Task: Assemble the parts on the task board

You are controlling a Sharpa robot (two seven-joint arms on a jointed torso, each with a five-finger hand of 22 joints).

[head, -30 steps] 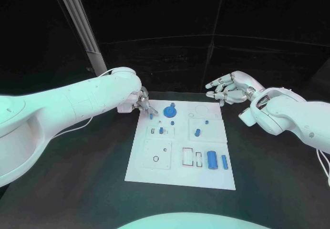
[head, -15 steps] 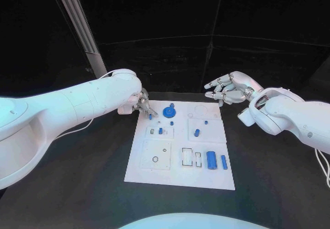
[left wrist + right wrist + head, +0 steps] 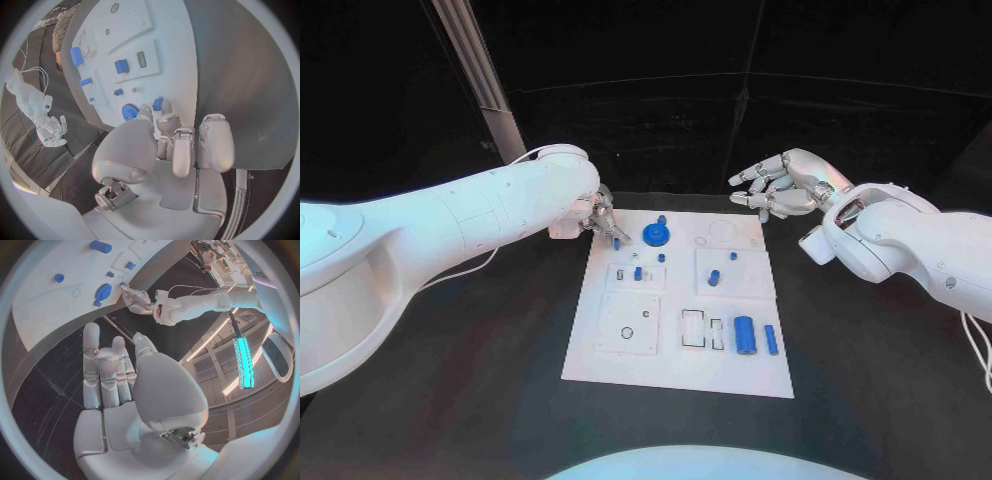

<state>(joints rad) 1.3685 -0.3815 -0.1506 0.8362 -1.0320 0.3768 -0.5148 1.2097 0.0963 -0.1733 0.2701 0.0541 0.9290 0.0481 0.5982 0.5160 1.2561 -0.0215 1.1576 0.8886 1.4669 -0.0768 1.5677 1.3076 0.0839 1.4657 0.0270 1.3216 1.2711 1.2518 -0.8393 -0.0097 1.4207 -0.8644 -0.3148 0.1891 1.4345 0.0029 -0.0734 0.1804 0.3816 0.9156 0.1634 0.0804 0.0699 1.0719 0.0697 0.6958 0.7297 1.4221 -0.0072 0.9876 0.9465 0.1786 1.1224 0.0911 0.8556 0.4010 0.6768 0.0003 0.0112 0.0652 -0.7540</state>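
One white board [image 3: 678, 375] on one black table [image 3: 473, 380], two white arms, two silver hands, left hand [image 3: 599, 215] and right hand [image 3: 783, 185], one round blue disc [image 3: 656, 237], two long blue pieces [image 3: 744, 335] side by side, one blue peg [image 3: 616, 242] at the left hand's fingertips, several smaller blue pieces [image 3: 713, 278], too small to count surely.
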